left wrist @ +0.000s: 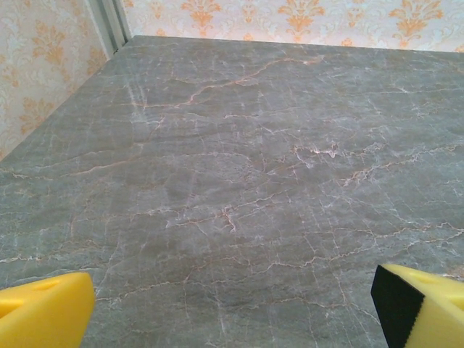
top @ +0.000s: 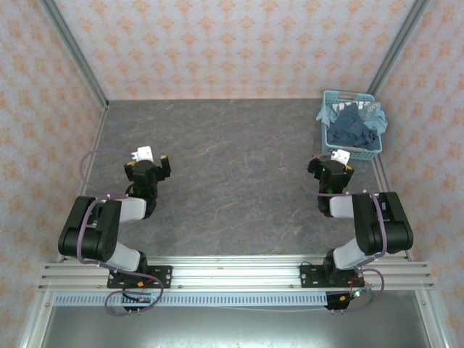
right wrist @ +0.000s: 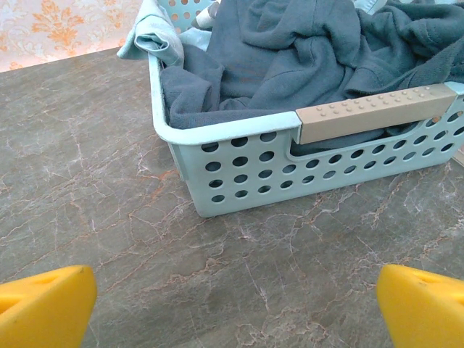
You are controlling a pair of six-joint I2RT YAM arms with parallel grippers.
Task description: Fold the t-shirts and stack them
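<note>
Crumpled dark slate-blue t-shirts [top: 353, 129] [right wrist: 290, 58] fill the light-blue plastic basket [top: 328, 117] [right wrist: 239, 167] at the table's far right, and a paler blue one [right wrist: 148, 32] hangs over its left rim. My right gripper [top: 335, 161] [right wrist: 235, 304] hovers open just in front of the basket's near wall, its yellow fingertips [right wrist: 43, 304] wide apart with nothing between them. On the left side my left gripper [top: 151, 161] [left wrist: 232, 308] also stands open over bare marbled table [left wrist: 239, 181], its fingertips [left wrist: 43, 308] far apart.
The basket has a tan handle grip [right wrist: 373, 112] on its near wall. Patterned walls with metal corner posts [top: 72, 51] close the table in on three sides. The grey marbled table [top: 232, 167] stretches between the two arms.
</note>
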